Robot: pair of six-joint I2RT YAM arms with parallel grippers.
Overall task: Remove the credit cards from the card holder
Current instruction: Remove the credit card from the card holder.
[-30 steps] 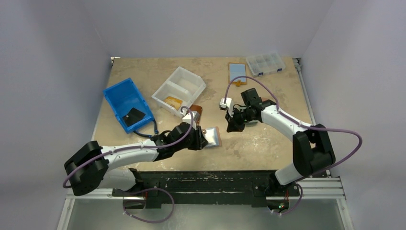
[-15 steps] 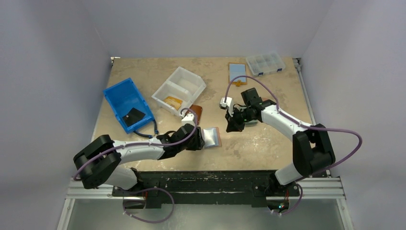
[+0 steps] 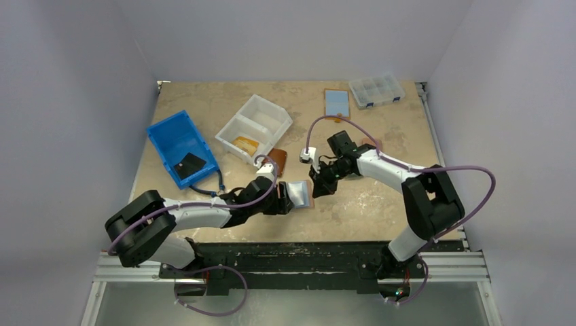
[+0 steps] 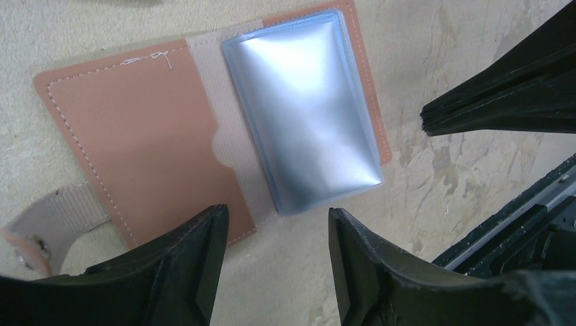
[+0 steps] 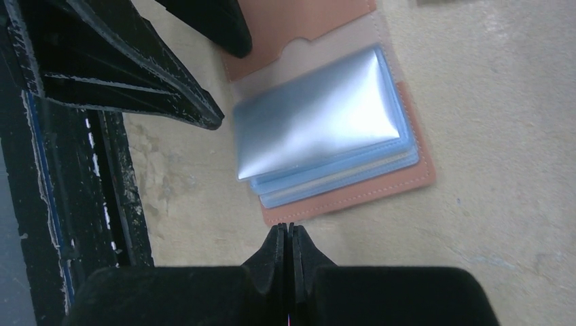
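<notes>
Hovering low over the bench (image 3: 401,129), my L claw (image 4: 278,231) is spread, nothing btwn its fingers, tips just short of the card holder (image 4: 136,156). Holder lies open and flat, tan, w/ a strap tab (image 4: 54,221) off one side. The credit cards (image 4: 306,109) sit as a light-blue stack on the panel opp. the notched pocket. Top face glares silver, and lower edges fan out slightly in R wrist view. My R claw (image 5: 290,234) is pressed together, holding nothing, tip just beside holder's edge on the card side; contact: cannot tell. Further back: blue bin (image 3: 182,147), white divided bin (image 3: 255,125). Far edge: clear compartment box (image 3: 376,89) and a tan piece (image 3: 337,103) w/ light-blue face.
</notes>
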